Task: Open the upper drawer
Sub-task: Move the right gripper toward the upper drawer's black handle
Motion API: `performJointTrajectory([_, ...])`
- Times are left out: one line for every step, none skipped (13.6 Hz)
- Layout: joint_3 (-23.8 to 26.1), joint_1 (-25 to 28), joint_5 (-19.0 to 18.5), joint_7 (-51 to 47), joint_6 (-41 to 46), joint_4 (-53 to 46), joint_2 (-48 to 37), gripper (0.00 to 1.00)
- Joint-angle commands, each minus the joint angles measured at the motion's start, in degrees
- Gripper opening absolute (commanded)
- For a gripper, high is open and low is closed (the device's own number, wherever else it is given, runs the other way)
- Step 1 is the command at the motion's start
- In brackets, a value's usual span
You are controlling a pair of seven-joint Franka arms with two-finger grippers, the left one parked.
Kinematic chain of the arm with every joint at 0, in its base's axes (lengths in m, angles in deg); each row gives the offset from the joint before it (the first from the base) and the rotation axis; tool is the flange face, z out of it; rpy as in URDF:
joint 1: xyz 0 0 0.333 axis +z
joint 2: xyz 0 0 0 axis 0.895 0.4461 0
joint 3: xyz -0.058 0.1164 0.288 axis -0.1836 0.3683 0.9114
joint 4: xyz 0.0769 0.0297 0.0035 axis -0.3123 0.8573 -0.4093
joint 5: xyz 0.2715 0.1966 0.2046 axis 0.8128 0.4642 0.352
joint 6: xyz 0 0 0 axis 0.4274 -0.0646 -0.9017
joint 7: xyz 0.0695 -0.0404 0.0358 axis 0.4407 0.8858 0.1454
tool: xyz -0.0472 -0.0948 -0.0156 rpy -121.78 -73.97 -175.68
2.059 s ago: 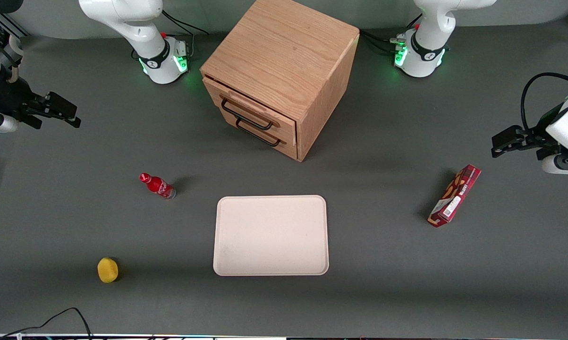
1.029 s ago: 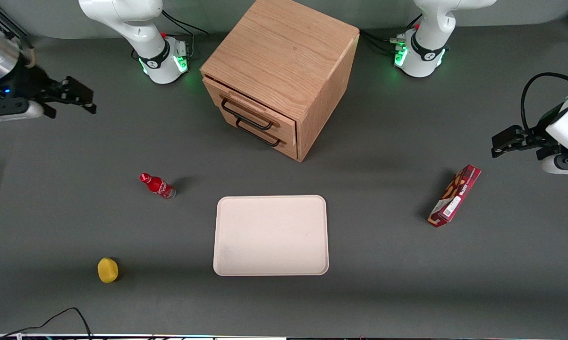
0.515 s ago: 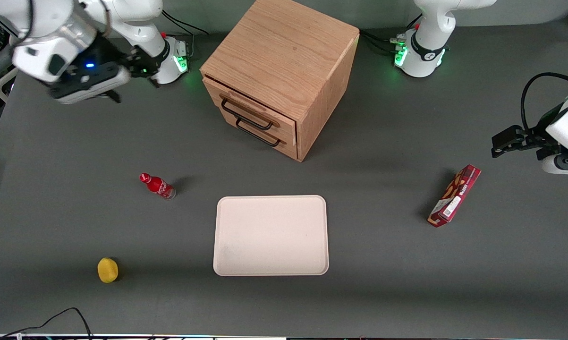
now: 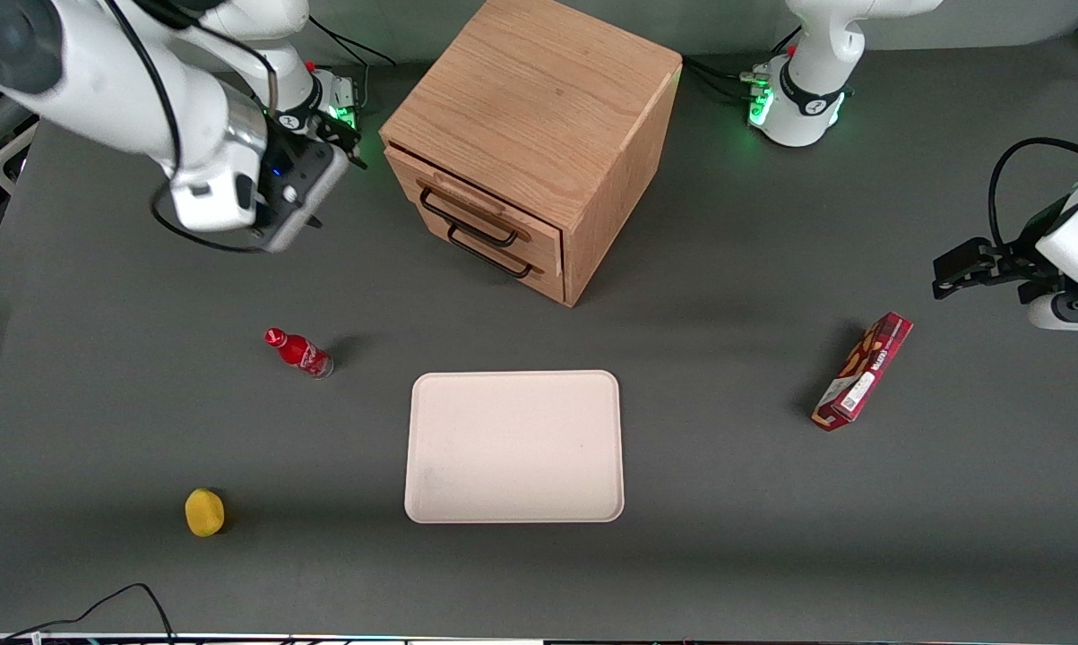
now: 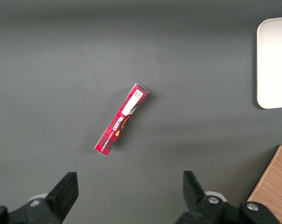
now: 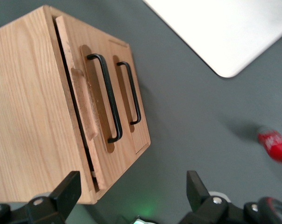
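Note:
The oak cabinet (image 4: 539, 98) stands at the back middle of the table. Its upper drawer (image 4: 489, 199) is pushed in, with its black bar handle (image 4: 467, 219) just above the lower drawer's like handle (image 4: 494, 255). My right gripper (image 4: 340, 143) hovers beside the cabinet, toward the working arm's end, a short way off the drawer fronts, open and empty. The right wrist view shows the upper drawer (image 6: 93, 140), its handle (image 6: 107, 98) and the lower handle (image 6: 131, 93), with the gripper (image 6: 131, 189) open wide and apart from them.
A pale tray (image 4: 513, 445) lies nearer the front camera than the cabinet. A red bottle (image 4: 298, 352) lies beside the tray, and a yellow object (image 4: 204, 511) is nearer the camera. A red box (image 4: 863, 371) lies toward the parked arm's end. The working arm's base (image 4: 310, 121) is close by the gripper.
My right arm has swung in from the working arm's end of the table to a spot beside the cabinet's drawer fronts. The drawers and the other objects have not moved.

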Motion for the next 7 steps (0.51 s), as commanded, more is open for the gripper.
performJointTrajectory([1.97,0.33,1.41,3.99,-1.03,-1.82,4.85,1.0])
performJointTrajectory([2.23,0.42,2.02,3.99,-1.48,-1.81,5.99,1.0])
performJointTrajectory([3.54,0.42,3.07,3.91,-2.52,-1.38,7.05,1.0])
performJointTrajectory([4.51,0.42,3.26,3.47,-4.01,-0.68,7.75,1.0])
performJointTrajectory([4.87,0.42,3.35,3.38,-5.94,0.55,8.54,1.0])
performJointTrajectory([5.66,0.42,3.35,3.29,-7.96,2.13,8.81,1.0])
performJointTrajectory([6.36,0.42,3.61,3.2,-9.9,3.88,8.82,1.0])
